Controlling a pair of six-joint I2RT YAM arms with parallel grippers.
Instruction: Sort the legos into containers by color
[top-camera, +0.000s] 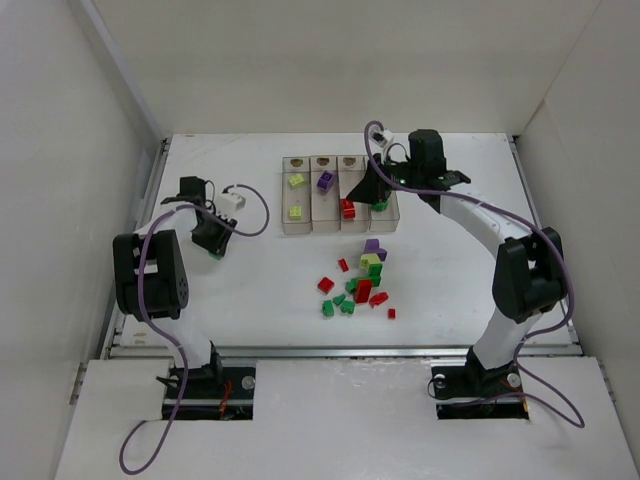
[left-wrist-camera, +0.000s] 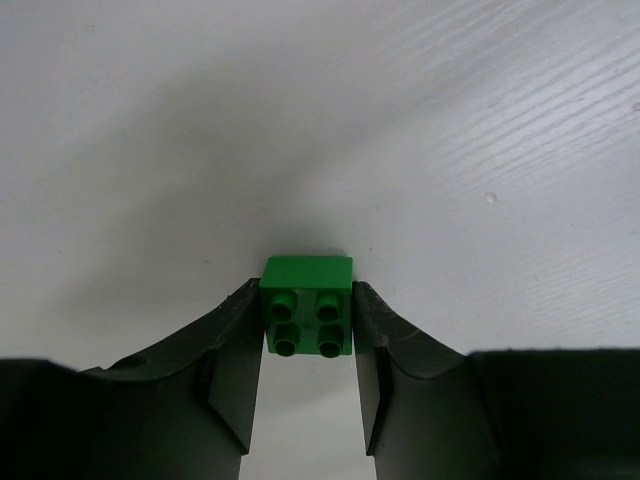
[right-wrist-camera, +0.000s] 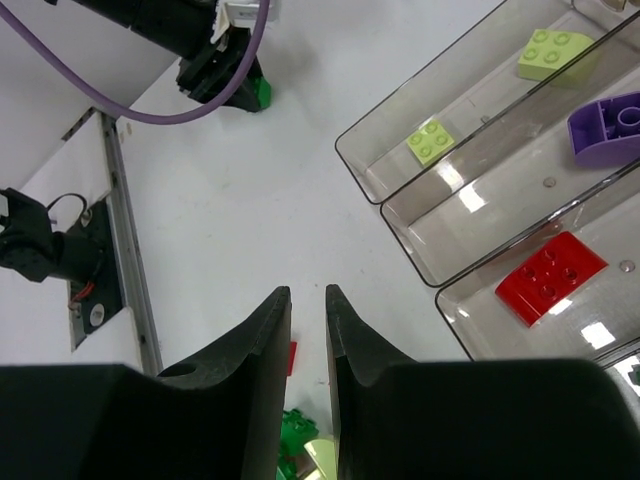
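Note:
My left gripper (left-wrist-camera: 307, 287) is shut on a green lego (left-wrist-camera: 306, 268), its studs facing the camera, low over the white table. From above, this gripper (top-camera: 212, 246) sits at the left, far from the pile. The loose legos (top-camera: 360, 283), red, green, purple and pale yellow-green, lie in a heap mid-table. The containers (top-camera: 297, 229) stand in a row behind the heap. They hold two yellow-green bricks (right-wrist-camera: 432, 141), a purple one (right-wrist-camera: 607, 127), a red one (right-wrist-camera: 551, 277) and a green one (top-camera: 380, 206). My right gripper (right-wrist-camera: 308, 292) hangs above the containers' near end, jaws a narrow gap apart with nothing between them.
A metal rail (right-wrist-camera: 125, 240) runs along the table's left edge. White walls enclose the table on three sides. The left arm's purple cable (top-camera: 255, 215) loops over the table beside its wrist. A small red brick (top-camera: 391, 313) lies apart from the heap.

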